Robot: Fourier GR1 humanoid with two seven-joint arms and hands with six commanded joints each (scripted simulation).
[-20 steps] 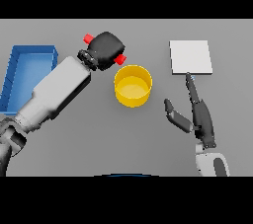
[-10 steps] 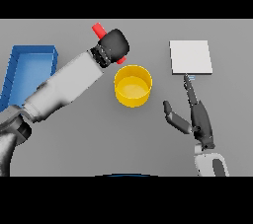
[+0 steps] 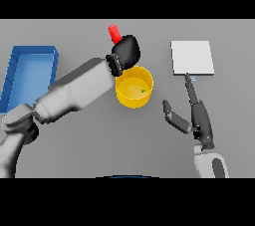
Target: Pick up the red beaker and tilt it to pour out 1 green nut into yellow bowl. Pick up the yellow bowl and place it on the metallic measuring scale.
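My left hand (image 3: 126, 51) is shut on the red beaker (image 3: 114, 33), of which only one red end sticks out at the hand's upper left. The hand hangs over the far rim of the yellow bowl (image 3: 130, 98) at the table's middle. A small green nut (image 3: 143, 90) lies inside the bowl on its right side. The metallic measuring scale (image 3: 192, 57), a pale square plate, lies at the back right. My right hand (image 3: 199, 118) stands open to the right of the bowl, fingers pointing toward the scale, thumb spread left.
A blue tray (image 3: 27, 73) lies at the left edge of the table, beside my left forearm.
My left hand has carried the beaker to the right, over the bowl's far rim. A green nut now lies in the bowl. The right hand has drifted slightly left.
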